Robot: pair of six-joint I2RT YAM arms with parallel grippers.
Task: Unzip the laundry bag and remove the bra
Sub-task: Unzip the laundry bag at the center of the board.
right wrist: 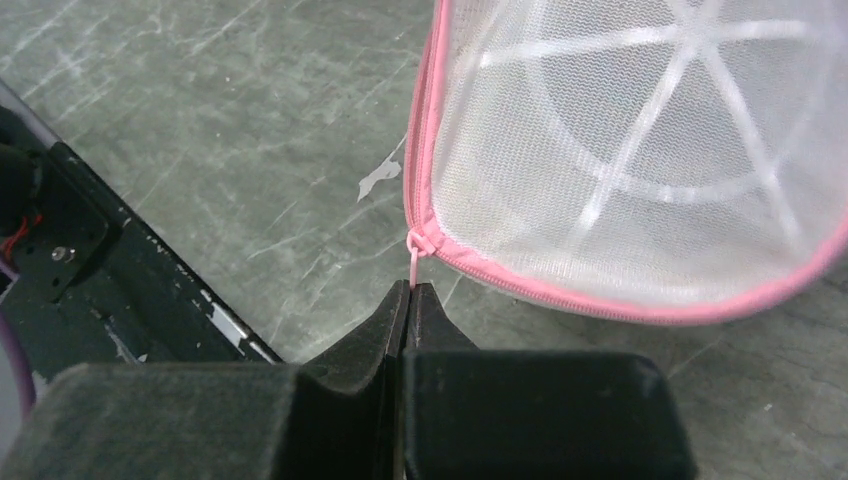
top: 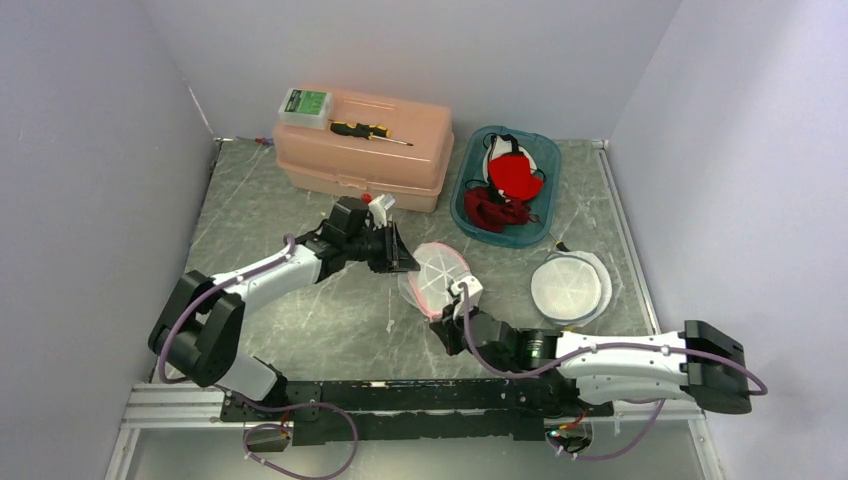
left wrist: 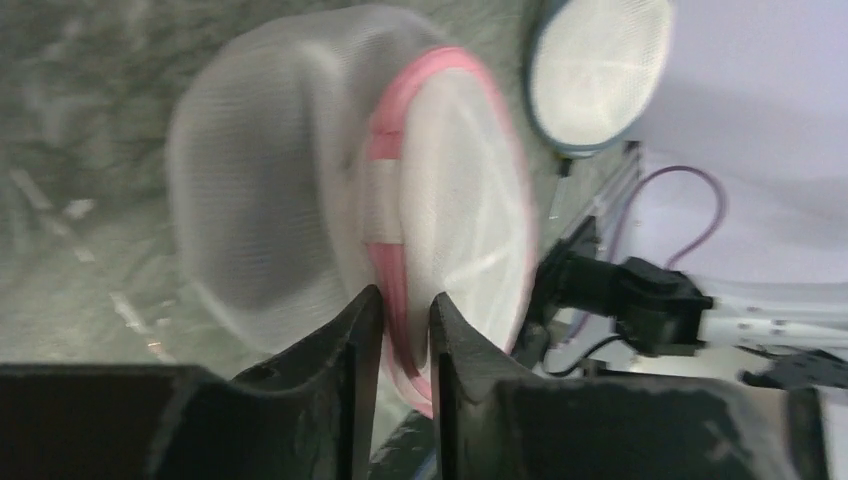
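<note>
Right pincer (right wrist: 408, 295) clamped on the zipper pull (right wrist: 413, 262); laundry bag (right wrist: 640, 150) lies just beyond, zipper (right wrist: 560, 296) running off rightward. Left pincer (left wrist: 405, 300) straddles the bag's rim (left wrist: 385, 150); whether it grips cannot be told.

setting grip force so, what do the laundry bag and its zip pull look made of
Laundry bag: fine white mesh fabric, soft and matte; the weave is see-through, with white ribs and pink trim. Zip pull: thin pink tab, probably plastic or cord; too small to tell.
</note>
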